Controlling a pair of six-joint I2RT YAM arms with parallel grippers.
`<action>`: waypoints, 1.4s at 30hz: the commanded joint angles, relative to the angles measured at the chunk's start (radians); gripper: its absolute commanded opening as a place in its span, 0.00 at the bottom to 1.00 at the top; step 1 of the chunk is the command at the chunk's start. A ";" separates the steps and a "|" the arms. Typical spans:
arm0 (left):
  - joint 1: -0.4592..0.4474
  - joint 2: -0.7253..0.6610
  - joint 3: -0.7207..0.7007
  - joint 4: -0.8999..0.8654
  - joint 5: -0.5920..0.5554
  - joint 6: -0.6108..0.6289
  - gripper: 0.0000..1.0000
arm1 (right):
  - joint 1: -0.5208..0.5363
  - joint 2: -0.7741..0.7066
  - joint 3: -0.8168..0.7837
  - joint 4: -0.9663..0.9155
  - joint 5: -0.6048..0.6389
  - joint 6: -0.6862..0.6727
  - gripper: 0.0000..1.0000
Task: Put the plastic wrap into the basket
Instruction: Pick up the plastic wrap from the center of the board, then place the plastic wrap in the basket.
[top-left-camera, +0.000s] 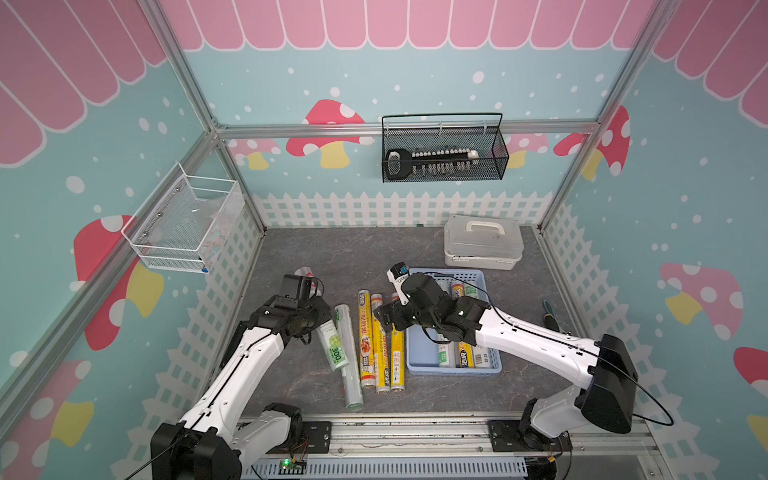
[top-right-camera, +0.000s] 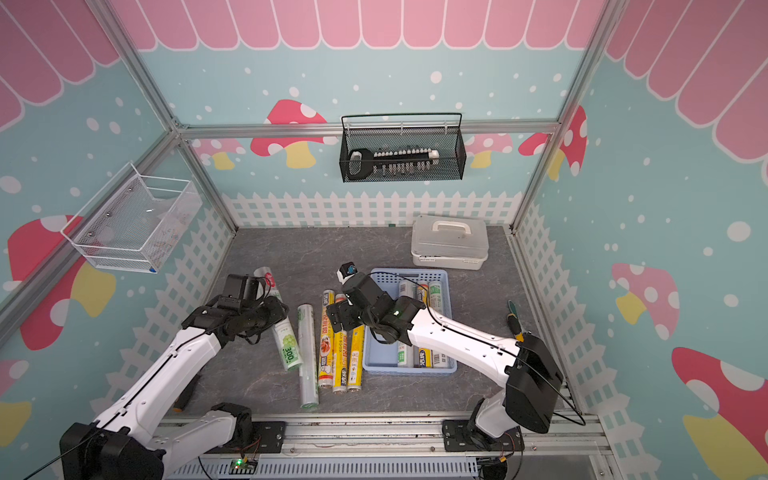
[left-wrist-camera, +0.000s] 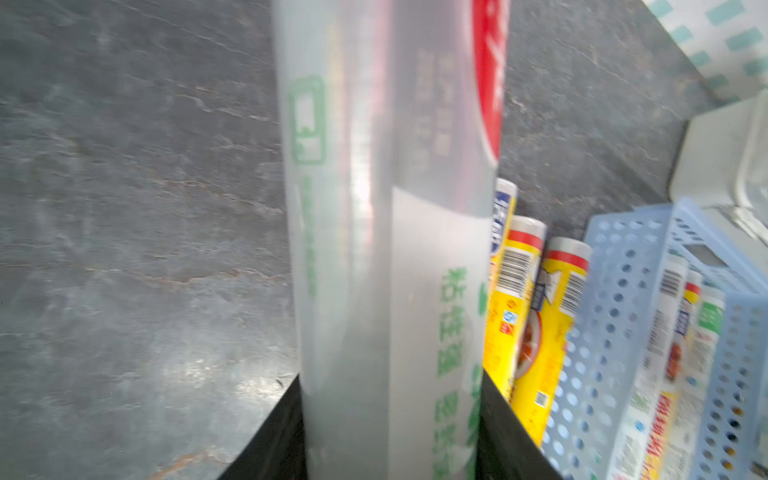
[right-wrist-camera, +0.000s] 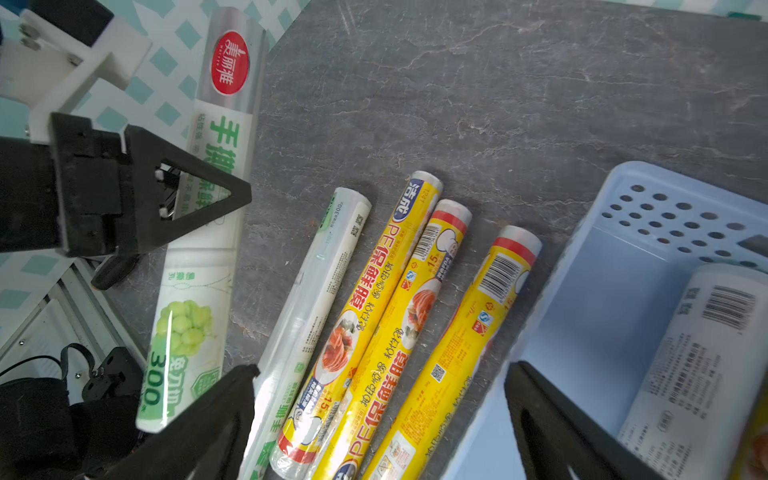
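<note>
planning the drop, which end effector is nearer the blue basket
Right. The right end effector hangs open over the yellow rolls beside the basket; the left end effector grips the grape-label roll beyond them.

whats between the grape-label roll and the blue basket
A clear roll and three yellow rolls, lying side by side; both top views show it.

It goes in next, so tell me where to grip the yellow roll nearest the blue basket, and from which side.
Take the yellow roll near mid-length from straight above, jaws across its width: it lies flat, long and thin, so the middle should balance. Gaps to the blue basket and neighbouring roll look narrow; lower carefully.
</note>
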 joint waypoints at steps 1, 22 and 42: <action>-0.115 0.010 0.116 0.074 0.057 -0.056 0.18 | -0.039 -0.068 -0.058 -0.007 0.044 0.016 0.96; -0.627 0.662 0.567 0.263 0.021 -0.155 0.16 | -0.273 -0.531 -0.437 -0.097 0.115 0.078 0.97; -0.638 0.892 0.682 0.193 -0.089 -0.175 0.20 | -0.347 -0.528 -0.496 -0.121 0.064 0.074 0.98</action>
